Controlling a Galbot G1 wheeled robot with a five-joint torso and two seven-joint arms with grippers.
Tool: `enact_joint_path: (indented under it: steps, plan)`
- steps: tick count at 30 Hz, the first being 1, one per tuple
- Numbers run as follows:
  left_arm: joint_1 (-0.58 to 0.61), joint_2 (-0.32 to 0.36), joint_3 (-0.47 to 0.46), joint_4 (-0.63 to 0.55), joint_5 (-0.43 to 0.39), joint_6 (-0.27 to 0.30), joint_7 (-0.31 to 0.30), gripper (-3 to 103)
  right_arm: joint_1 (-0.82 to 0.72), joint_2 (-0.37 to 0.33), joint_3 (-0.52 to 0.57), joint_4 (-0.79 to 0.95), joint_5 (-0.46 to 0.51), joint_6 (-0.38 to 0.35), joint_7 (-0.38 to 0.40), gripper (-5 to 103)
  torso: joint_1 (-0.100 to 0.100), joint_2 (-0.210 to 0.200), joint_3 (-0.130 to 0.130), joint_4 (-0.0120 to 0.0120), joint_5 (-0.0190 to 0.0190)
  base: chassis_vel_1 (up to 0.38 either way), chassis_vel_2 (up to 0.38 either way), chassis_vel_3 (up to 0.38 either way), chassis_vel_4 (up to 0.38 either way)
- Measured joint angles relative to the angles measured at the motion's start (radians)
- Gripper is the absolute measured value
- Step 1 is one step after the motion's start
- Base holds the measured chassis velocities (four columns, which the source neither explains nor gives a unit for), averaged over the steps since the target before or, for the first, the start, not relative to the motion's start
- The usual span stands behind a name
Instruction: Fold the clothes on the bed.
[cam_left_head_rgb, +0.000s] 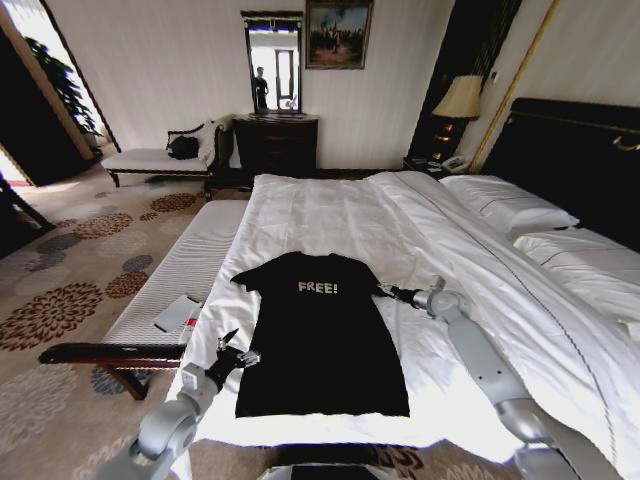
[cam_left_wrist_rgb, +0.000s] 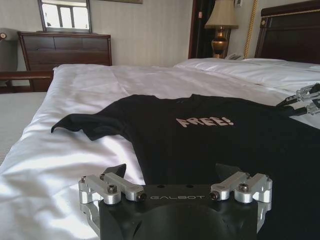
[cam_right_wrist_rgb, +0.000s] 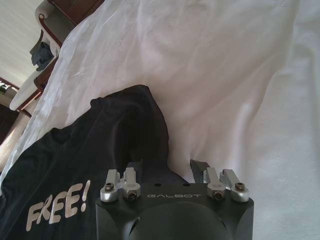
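A black T-shirt (cam_left_head_rgb: 322, 335) of soft, matte cloth lies spread flat, chest up, on the near part of the bed (cam_left_head_rgb: 330, 215). Its body is a long rectangle running toward the near edge of the bed, its two short sleeves fan out at the far end, and blocky white letters reading "FREE!" cross the chest. The cloth is mostly smooth, with low ripples at the sleeves; the left sleeve ends in a curled point.

The sheet under it is white with a slight sheen, creased in long soft folds. Two plump white pillows (cam_left_head_rgb: 510, 207) sit far right against a tall dark headboard (cam_left_head_rgb: 570, 150).

The left gripper (cam_left_head_rgb: 235, 350), black with bare metal links and screws, sits at the shirt's left edge near the hem, its fingers spread apart with nothing between them. The right gripper (cam_left_head_rgb: 385, 291) rests at the right sleeve, its fingers also parted, one on the dark cloth and one over white sheet.

Left of the bed stands a long bench (cam_left_head_rgb: 170, 285) with a ribbed white cushion and dark wooden legs; a flat grey slab (cam_left_head_rgb: 177, 313) lies on it.
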Motion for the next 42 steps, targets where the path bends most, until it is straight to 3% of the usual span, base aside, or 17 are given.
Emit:
enact_joint_path:
  steps: [2,3,5,6,9,12,15,31,42]
  plan:
    - [-0.003,0.0,0.003,0.001,0.0,0.0,0.0,100,-0.003,0.0,0.002,0.004,0.0,0.0,0.0,59,0.0,0.0,0.0,0.0,0.0,0.0,0.0,0.0,0.0]
    - [-0.006,0.0,0.005,0.003,-0.001,0.0,0.0,100,-0.007,0.0,0.004,0.007,0.0,0.0,0.001,48,0.0,0.0,0.0,0.0,0.0,0.0,0.0,0.0,0.0]
    - [-0.011,0.001,0.007,0.005,-0.003,0.0,0.0,100,-0.012,-0.001,0.005,0.012,-0.002,0.0,0.001,37,0.0,0.0,0.0,0.0,0.0,0.0,0.0,0.0,0.0]
    - [-0.011,0.001,0.007,0.005,-0.003,0.0,0.0,100,-0.012,-0.001,0.005,0.012,-0.002,0.0,0.001,37,0.0,0.0,0.0,0.0,0.0,0.0,0.0,0.0,0.0]
    - [-0.018,0.007,0.009,0.008,-0.009,0.001,0.0,100,-0.015,-0.001,0.009,0.013,-0.004,-0.001,0.005,20,0.0,0.0,0.0,0.0001,0.0,0.0,0.0,0.0,0.0]
    - [-0.021,0.012,0.01,0.01,-0.013,0.001,0.0,100,-0.015,-0.003,0.01,0.013,-0.006,-0.001,0.005,15,0.0,0.0,0.0,-0.0001,0.0,0.0,0.0,0.0,0.0]
    - [-0.022,0.013,0.007,0.011,-0.016,0.001,0.0,100,-0.006,-0.004,0.006,0.009,-0.006,-0.002,0.006,2,0.0,0.0,0.0,0.0,0.0,0.0,0.0,0.0,0.0]
    - [-0.016,0.013,-0.004,0.007,-0.017,0.001,0.0,100,0.128,-0.046,-0.099,-0.13,-0.036,0.031,-0.021,1,0.0,0.0,0.0,0.0001,0.0001,0.0,0.0,0.0,0.0]
    - [-0.015,0.015,-0.009,0.003,-0.019,0.001,0.0,100,0.221,-0.074,-0.172,-0.231,-0.132,0.074,-0.082,1,0.0,0.0,0.0,-0.0001,0.0,0.0,0.0,0.0,0.0]
